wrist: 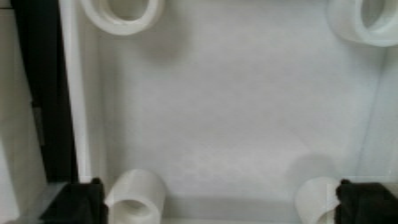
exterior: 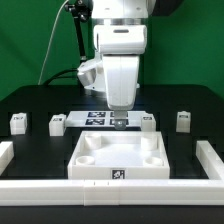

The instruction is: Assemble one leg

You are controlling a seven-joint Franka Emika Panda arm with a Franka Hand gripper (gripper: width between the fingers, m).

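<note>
Small white legs with marker tags stand in a row on the black table. Two are at the exterior view's left (exterior: 18, 122) (exterior: 57, 124) and two at its right (exterior: 148, 122) (exterior: 183, 120). My gripper (exterior: 120, 121) hangs between them, over the far edge of the large white tray-like piece (exterior: 92, 158). In the wrist view the gripper (wrist: 224, 203) is open and empty. Its dark fingertips (wrist: 80, 203) stand wide apart over the tray's floor (wrist: 222, 110), with round corner sockets (wrist: 139, 196) below. No leg shows in the wrist view.
The marker board (exterior: 95, 118) lies just behind the tray, under the arm. White rails run along the table's left (exterior: 5, 152), right (exterior: 211, 156) and front (exterior: 60, 188) edges.
</note>
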